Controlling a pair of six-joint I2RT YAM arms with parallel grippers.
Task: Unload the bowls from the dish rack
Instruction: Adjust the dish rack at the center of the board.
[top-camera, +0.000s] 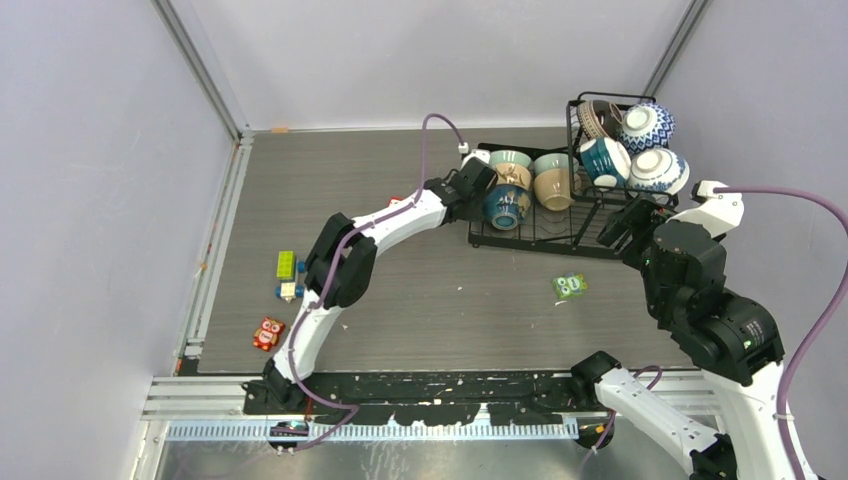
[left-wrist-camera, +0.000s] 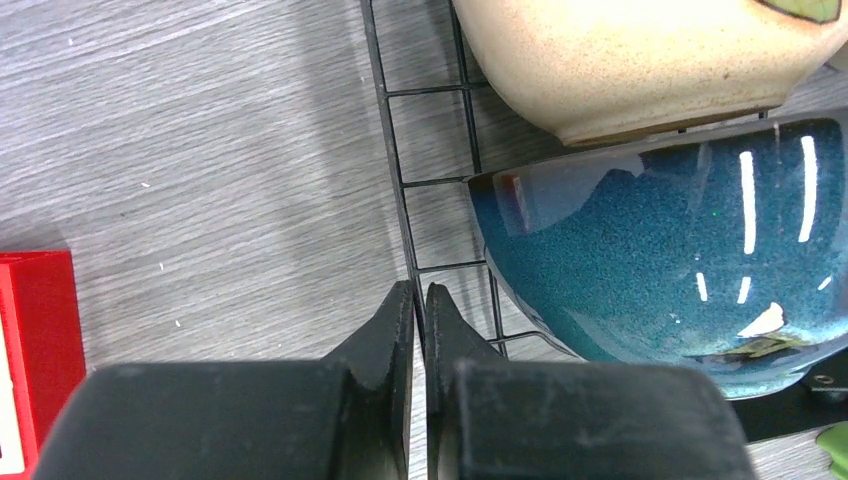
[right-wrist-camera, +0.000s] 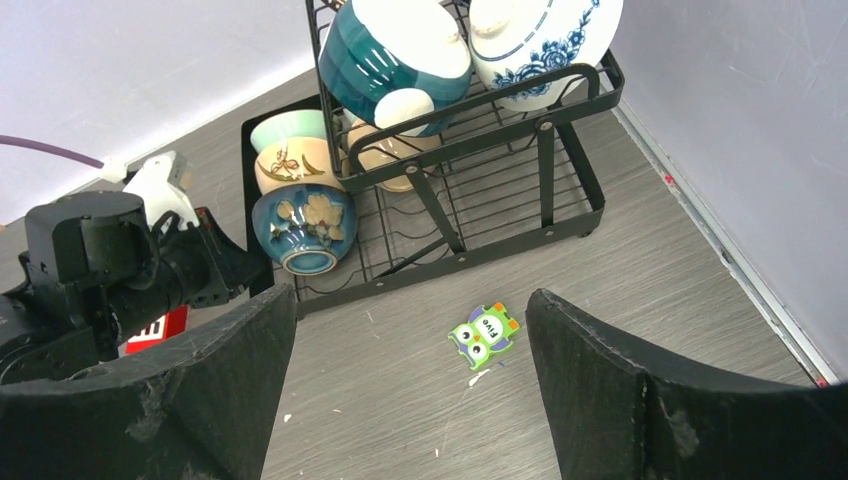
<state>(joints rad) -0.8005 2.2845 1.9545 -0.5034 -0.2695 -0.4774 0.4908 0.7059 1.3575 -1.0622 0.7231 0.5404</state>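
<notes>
Wire from the near-left edge of the dish rack (left-wrist-camera: 395, 130) ran straight into the slit between the left tool's (left-wrist-camera: 420, 295) fingers (left-wrist-camera: 385, 340), which were clenched on it. Just right of those fingertips, inside the rack's edge, a dark blue bowl (left-wrist-camera: 650, 260) lay on its side, and beyond it sat a tan speckled bowl (left-wrist-camera: 620, 60), the two touching. Left of the tool the grey worktop (left-wrist-camera: 200, 150) lay bare as far as a red block (left-wrist-camera: 35, 350) close beside the tool body.

The right tool (right-wrist-camera: 410, 300) hung released, jaws spread wide, above open worktop short of the rack's front edge. Between its fingers, on the worktop, lay a green owl block (right-wrist-camera: 483, 335). Ahead of it rose the rack's raised basket, holding a teal bowl (right-wrist-camera: 395, 60) and a blue-and-white bowl (right-wrist-camera: 545, 45) pressed against the front rail. Ahead and to its left, the blue bowl (right-wrist-camera: 300, 225) leaned at the tray's corner, with the left tool (right-wrist-camera: 215, 270) just beside it. To the right tool's right, the worktop's edge ran close along the wall.
</notes>
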